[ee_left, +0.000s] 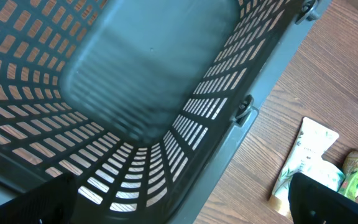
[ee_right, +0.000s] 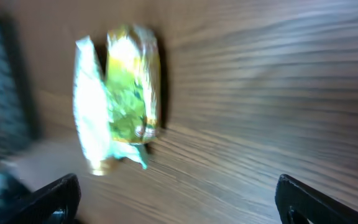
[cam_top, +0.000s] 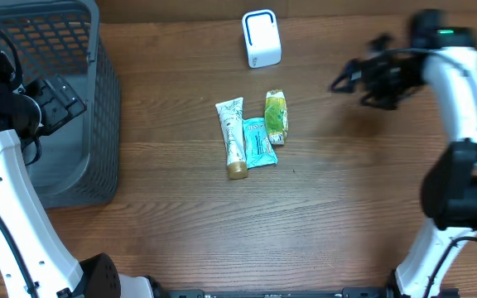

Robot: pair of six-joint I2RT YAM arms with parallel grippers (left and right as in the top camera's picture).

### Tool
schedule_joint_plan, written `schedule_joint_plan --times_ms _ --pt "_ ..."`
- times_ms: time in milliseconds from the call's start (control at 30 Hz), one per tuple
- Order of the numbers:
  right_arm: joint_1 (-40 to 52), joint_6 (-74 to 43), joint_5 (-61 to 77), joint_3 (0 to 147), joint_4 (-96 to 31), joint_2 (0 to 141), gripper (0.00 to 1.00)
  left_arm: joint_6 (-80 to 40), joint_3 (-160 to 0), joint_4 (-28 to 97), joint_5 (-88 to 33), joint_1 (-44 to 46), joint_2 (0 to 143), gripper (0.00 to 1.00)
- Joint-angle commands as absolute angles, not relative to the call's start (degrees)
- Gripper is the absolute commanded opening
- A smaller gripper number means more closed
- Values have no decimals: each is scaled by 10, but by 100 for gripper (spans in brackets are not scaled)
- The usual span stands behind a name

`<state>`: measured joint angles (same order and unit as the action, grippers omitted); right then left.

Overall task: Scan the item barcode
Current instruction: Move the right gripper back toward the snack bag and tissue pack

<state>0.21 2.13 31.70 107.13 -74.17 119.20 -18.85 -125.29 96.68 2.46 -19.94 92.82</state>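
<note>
The tube (cam_top: 234,136), teal packet (cam_top: 259,142) and green packet (cam_top: 277,117) are lying bunched just in front of the scanner (cam_top: 261,38), seemingly handy for a short carry, while the right gripper (cam_top: 356,70), right of it, and left gripper (cam_top: 60,103), over the basket (cam_top: 106,108) far left, are hanging spread and empty.

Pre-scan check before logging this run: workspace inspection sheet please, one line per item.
Surface: brown wooden table, no spills seen.
Job's things: white tube with brown cap, teal flat sachet and green-yellow packet lie side by side mid-table; white rounded box, likely the scanner, beyond them.
Clutter: dark grey plastic mesh basket at the left, nothing inside.
Grippers: left gripper open over the basket; right gripper open, blurred, holding nothing.
Cables: black cable looped at the left arm.
Surroundings: nothing seen.
</note>
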Motion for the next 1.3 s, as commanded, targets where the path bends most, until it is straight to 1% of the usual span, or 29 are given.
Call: schedule_joint_plan --times_ms 0,33,100,167,300,333,500,667,800,967,1100,1267 --pt "69 -22 184 1063 -726 1193 100 -178 -1257 968 32 -199 930 100" --pt "86 -44 166 1063 -721 1193 100 -178 -1257 968 32 -199 930 100" --pt "121 -76 140 1063 -709 1193 96 -178 -1257 968 32 -199 930 100" --pt "149 -77 128 1061 -691 1193 92 -178 -1257 968 32 -199 930 100" --pt "193 -85 94 1061 -662 1196 90 -178 -1257 968 32 -199 930 100" --pt "206 -109 83 1061 -653 1197 91 -178 -1257 968 32 -199 930 100" --pt "212 -158 88 1061 -632 1198 89 -178 -1257 968 32 -199 930 100" --pt "215 -163 131 1049 -611 1198 83 -178 -1257 968 32 -199 930 100" --pt "226 -163 106 1006 -582 1198 83 -178 -1257 968 32 -199 930 100" --pt "238 -166 83 931 -508 1198 84 -178 -1257 968 32 -199 930 100" --pt "241 -163 80 900 -463 1198 88 -178 -1257 968 32 -199 930 100" --pt "247 -161 82 888 -437 1198 88 -178 -1257 968 32 -199 930 100"
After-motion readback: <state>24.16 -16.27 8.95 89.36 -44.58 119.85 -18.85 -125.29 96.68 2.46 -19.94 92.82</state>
